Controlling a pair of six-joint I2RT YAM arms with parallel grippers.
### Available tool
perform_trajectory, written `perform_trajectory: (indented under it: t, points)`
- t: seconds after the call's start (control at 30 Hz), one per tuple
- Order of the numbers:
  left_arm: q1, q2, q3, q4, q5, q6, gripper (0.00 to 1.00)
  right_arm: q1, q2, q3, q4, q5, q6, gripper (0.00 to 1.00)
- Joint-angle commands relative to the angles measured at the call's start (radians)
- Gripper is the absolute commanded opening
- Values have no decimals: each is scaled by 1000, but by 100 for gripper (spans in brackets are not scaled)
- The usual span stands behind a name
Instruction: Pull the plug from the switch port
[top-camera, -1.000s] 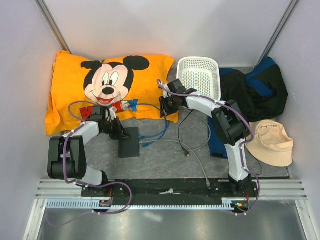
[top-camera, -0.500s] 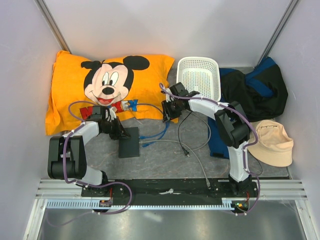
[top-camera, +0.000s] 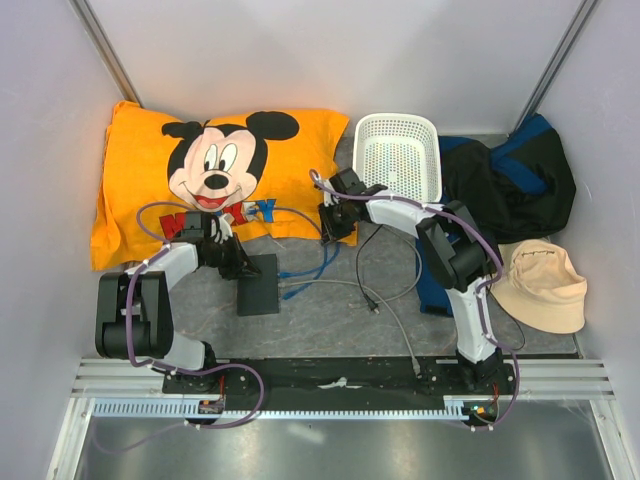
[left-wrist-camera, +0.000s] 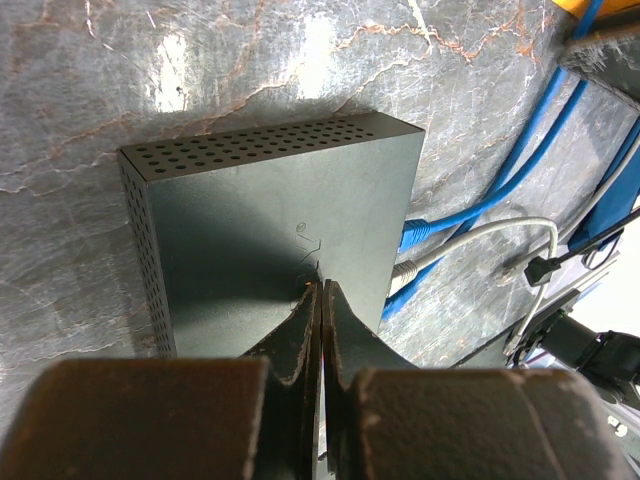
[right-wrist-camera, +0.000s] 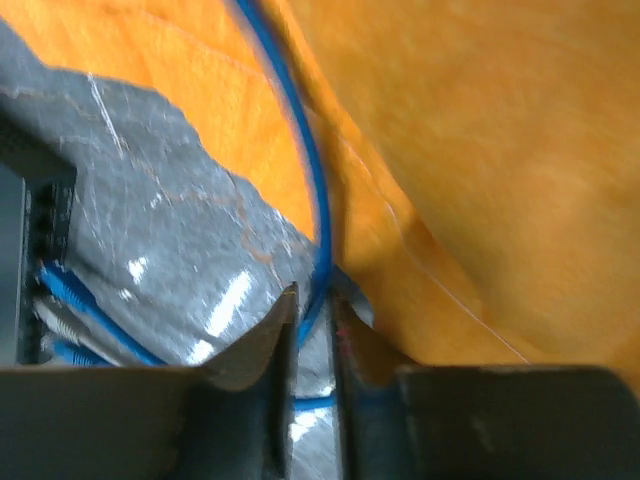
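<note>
Where the switch port (top-camera: 258, 285) lies on the table (top-camera: 330, 310), your left claw (left-wrist-camera: 320, 290) rests clenched on its top. Your right claw (right-wrist-camera: 315, 300) stands narrowly open astride the blue cable (right-wrist-camera: 300, 130). Since a second ago, only the right arm (top-camera: 400, 212) has shifted slightly.

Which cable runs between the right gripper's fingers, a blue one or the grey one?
A blue cable, the one along the edge of the orange pillow. It passes between the fingers of the right gripper. The grey cable lies apart, near the switch port.
</note>
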Motion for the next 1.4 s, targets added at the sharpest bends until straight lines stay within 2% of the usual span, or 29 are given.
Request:
perform_trajectory:
  t: [0.0, 0.07, 0.13, 0.23, 0.33, 0.47, 0.63, 0.77, 0.87, 1.0, 1.1, 1.13, 1.2, 1.33, 1.37]
  points:
    - [0, 27, -43, -13, -161, 61, 4, 45, 50, 40, -18, 56, 5, 14]
    - [0, 21, -44, -14, -161, 60, 4, 45, 8, 47, -39, 46, -17, 1]
    - [0, 19, -44, -13, -160, 60, 4, 37, -44, 72, -56, 35, -47, 0]
    - [0, 19, -48, -10, -158, 60, 4, 8, -148, 144, -70, -95, -99, 0]
    - [0, 33, -46, -11, -178, 55, 5, -1, -278, 188, 6, -132, -211, 0]
    - [1, 53, -41, -13, -174, 55, 5, -3, -429, 153, 195, -10, -283, 0]
    - [1, 77, -34, -11, -166, 60, 5, -3, -495, 50, 389, 249, -303, 0]
    - [1, 85, -28, -11, -164, 64, 5, -84, -548, 79, 289, 256, -323, 0]
    - [0, 94, -21, -13, -163, 66, 5, -202, -622, 108, 156, 248, -345, 0]
    - [1, 88, -9, -27, -166, 69, 5, -378, -737, 133, -16, 141, -454, 0]
    - [1, 96, -11, -24, -169, 67, 5, -454, -799, 161, -200, 110, -535, 0]
    - [1, 99, -9, -25, -171, 69, 5, -463, -817, 164, -314, 130, -593, 0]
    - [1, 107, 3, -28, -174, 72, 5, -510, -842, 126, -396, 180, -627, 0]
    - [1, 117, 6, -33, -175, 72, 5, -674, -860, 49, -594, 119, -715, 0]
    - [1, 117, 8, -33, -175, 72, 4, -761, -857, -3, -602, 101, -734, 0]
